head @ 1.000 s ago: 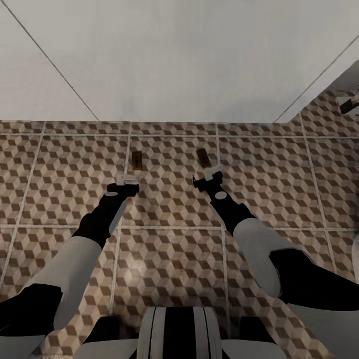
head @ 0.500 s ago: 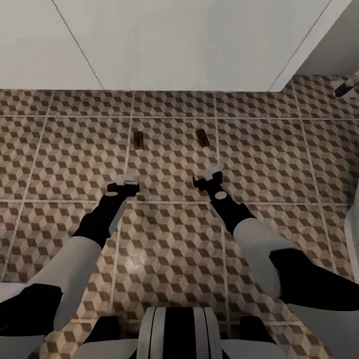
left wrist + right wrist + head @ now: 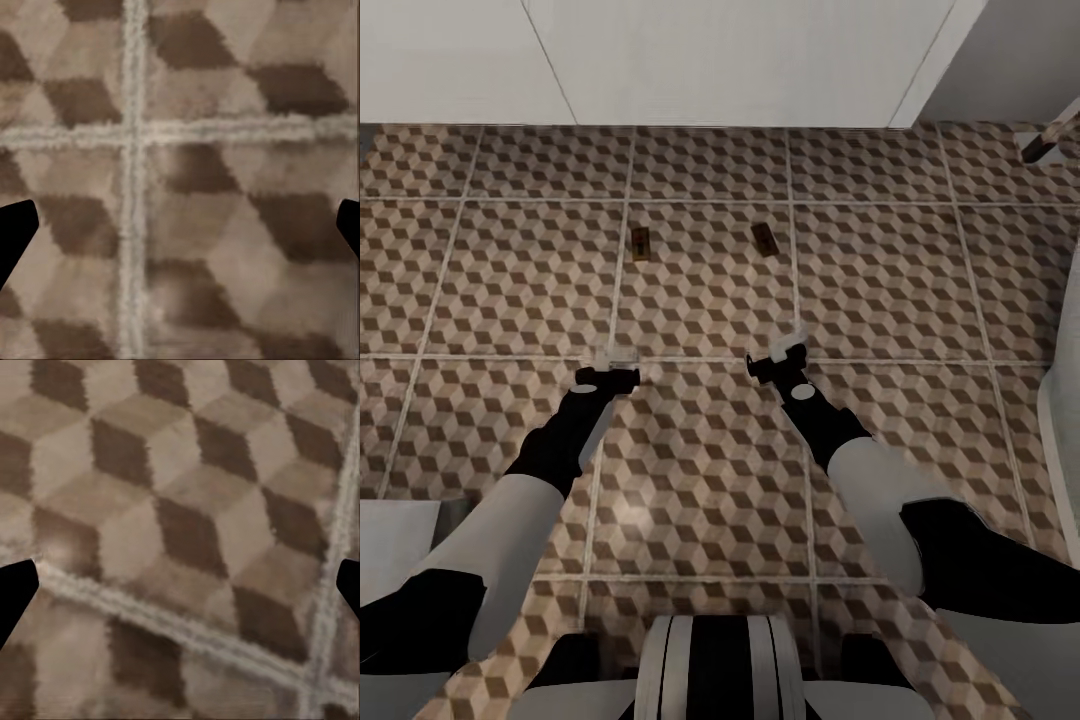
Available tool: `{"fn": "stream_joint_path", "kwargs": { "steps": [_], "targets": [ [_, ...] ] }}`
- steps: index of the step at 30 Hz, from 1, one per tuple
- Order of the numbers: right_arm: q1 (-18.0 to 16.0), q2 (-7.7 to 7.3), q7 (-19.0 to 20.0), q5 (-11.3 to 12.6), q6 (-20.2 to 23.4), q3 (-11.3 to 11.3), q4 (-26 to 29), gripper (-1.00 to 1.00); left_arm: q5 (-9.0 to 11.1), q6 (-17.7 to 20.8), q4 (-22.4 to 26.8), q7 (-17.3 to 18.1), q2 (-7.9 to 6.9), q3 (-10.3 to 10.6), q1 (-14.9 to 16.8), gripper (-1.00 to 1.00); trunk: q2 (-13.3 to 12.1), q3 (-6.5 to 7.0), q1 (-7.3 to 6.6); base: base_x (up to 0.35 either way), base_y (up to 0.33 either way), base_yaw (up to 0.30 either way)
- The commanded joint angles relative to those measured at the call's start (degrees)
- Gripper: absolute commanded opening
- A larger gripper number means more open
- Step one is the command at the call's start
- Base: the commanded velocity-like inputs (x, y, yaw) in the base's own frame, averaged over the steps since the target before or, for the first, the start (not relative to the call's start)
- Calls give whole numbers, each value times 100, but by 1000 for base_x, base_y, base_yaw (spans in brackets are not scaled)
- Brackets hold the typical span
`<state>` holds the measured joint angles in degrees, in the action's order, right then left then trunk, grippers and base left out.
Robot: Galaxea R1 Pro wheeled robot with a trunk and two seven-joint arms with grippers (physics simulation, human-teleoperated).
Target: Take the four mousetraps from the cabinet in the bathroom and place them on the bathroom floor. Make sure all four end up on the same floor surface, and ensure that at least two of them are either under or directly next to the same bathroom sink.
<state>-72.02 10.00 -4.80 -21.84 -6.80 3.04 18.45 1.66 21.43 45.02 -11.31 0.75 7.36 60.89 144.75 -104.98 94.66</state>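
Cube-patterned tiles made up the bathroom floor (image 3: pixel 700 480) beneath me, brown and beige with pale grout, running up to a white cabinet front at the far edge. Nearest to me my two arms reached forward and down. My left gripper (image 3: pixel 616 355) hung over a grout crossing with nothing between its fingers; in its wrist view the dark fingertips (image 3: pixel 15 232) sat at opposite edges with bare tile between, so I read it as spread wide and empty. My right gripper (image 3: pixel 788 351) looked the same, fingertips (image 3: pixel 15 596) apart over plain tile.

Beyond the grippers, well clear of both, two mousetraps lay flat on the tiles: one mousetrap (image 3: pixel 641 243) ahead of my left arm, another mousetrap (image 3: pixel 765 239) ahead of my right, near each other and short of the cabinet front.

I judged that this pair was set down and the task was about half done, with two traps yet to fetch. Whether these two lay beside the sink I could not tell from here. My next move called for turning the base towards the cabinet with both hands free.
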Motion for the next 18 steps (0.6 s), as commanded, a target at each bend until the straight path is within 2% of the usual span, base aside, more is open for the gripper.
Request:
{"fn": "stream_joint_path", "kwargs": {
  "steps": [1,18],
  "targets": [
    [-4,0,-48,-41,-6,22,-8,100,18,29,9,-38,-2,20,2,100,1,-2,-4,-334,0,0],
    [-5,0,-50,-43,-6,22,-8,100,18,34,15,-36,5,77,2,100,1,-2,-4,-334,0,0]
  ]
}}
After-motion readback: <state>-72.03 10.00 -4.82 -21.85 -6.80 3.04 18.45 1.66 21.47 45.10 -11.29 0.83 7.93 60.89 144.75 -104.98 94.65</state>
